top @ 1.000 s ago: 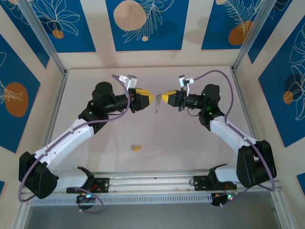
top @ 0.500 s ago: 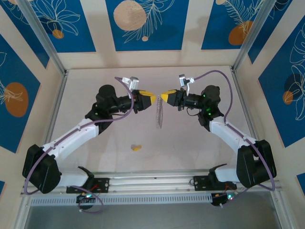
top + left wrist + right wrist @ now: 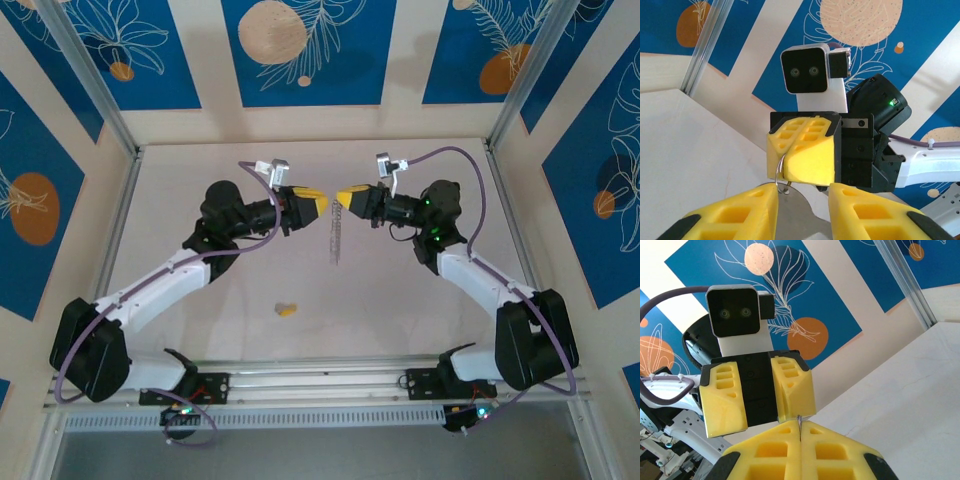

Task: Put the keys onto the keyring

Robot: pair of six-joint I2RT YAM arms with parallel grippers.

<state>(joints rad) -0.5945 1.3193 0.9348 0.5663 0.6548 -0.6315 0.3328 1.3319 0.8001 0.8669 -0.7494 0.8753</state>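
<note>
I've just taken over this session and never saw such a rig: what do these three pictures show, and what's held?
Two robot arms are bolted at the near edge of the table, each ending in a yellow two-finger gripper. The overhead picture looks down from behind them. The other two come from wrist cameras, each showing its own gripper at the bottom and the opposite one ahead. The right gripper is shut on the keyring, a grey loop hanging below its tips. The left gripper faces it, open. One small yellow-headed key lies on the table, nearer the bases.
</note>
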